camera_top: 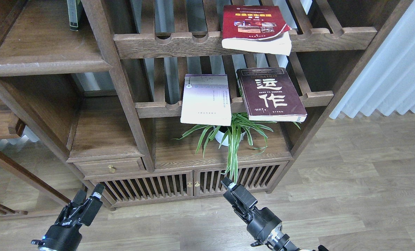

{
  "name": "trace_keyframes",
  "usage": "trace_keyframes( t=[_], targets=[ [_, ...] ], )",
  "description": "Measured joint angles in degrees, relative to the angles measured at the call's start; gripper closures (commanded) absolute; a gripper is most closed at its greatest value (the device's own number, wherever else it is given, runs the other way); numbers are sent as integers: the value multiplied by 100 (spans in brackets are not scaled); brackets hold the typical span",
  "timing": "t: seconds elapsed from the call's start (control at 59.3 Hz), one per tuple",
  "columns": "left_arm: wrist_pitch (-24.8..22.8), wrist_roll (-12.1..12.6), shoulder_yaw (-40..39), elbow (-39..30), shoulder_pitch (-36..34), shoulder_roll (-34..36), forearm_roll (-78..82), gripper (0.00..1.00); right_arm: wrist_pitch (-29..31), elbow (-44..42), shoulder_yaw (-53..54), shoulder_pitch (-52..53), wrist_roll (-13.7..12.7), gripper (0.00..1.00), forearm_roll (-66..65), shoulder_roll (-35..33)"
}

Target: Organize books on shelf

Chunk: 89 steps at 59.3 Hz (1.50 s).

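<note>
Low above the floorboards, the left gripper (89, 194) hangs with fingers parted, holding nothing — whether the right gripper (228, 184) is parted cannot be told. Beyond, lavender book (206, 100) and maroon book (270, 94) overhang a slatted rack (151, 109); red book (256, 29) lies higher.

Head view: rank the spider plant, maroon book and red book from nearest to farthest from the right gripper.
1. Green spider plant in white pot, directly above the right gripper.
2. Maroon book with white characters, lower slatted rack.
3. Red book with yellow title, upper slatted rack.
</note>
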Motion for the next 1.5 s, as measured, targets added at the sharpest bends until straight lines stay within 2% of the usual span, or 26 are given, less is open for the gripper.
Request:
trace_keyframes(
  t=[0.456,0.793,0.928,1.147,1.232,1.35,1.502],
  targets=[
    [0,0,95,555,-80,0,-167,0,0,-131,-417,173,1,1,-1,0],
    [0,0,130,607,-117,0,-391,0,0,-289,-459,253,55,1,40,2],
    [0,0,102,656,-127,0,-516,0,0,-682,-321,507,376,1,396,0],
    [0,0,30,809,-144,4,-547,0,0,-1198,-318,1506,1416,1,795,1],
    [0,0,10,815,-157,10,-548,0,0,-1238,-333,1701,1684,1,947,1],
    [0,0,-5,821,-163,28,-554,0,0,-1209,-334,1813,1827,1,1280,1],
    [0,0,-9,826,-162,42,-557,0,0,-1242,-295,1937,1863,1,1669,0]
  ],
)
